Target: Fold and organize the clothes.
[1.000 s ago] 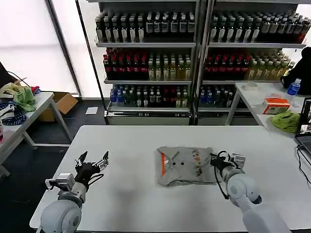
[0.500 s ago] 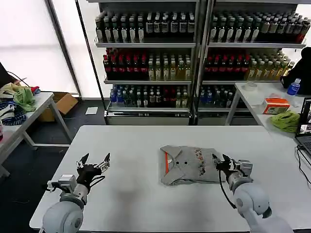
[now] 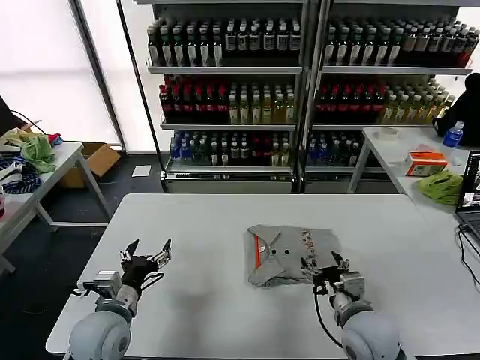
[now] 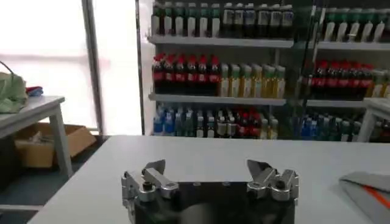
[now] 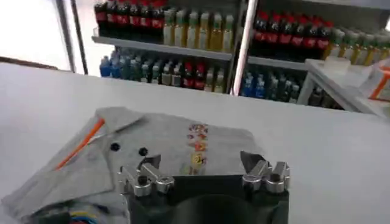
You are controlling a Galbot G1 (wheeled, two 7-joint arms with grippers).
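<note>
Right pincer (image 3: pixel 325 268) hovers with its two fingers spread wide and empty, at the near edge of a folded shirt (image 3: pixel 294 255) on a white table (image 3: pixel 210 225). From the wrist camera, that same pincer (image 5: pixel 203 173) sits just in front of the shirt (image 5: pixel 158 146), fingertips apart and not touching the cloth.

The shirt is light grey and soft, folded into a rough rectangle. A red-orange trim runs along its neck opening on the side away from the pincer's right. Two dark buttons sit beside the trim, and a small multicoloured print runs down the middle of the chest. The print is too small to read as words.

Left pincer (image 3: pixel 147 257) is held well apart from the shirt, above the bare table, fingers also spread wide and empty; its wrist camera shows the fingers (image 4: pixel 148 180) open.

Shelves of bottled drinks (image 3: pixel 232 97) stand beyond the table. No label on the bottles can be read.
</note>
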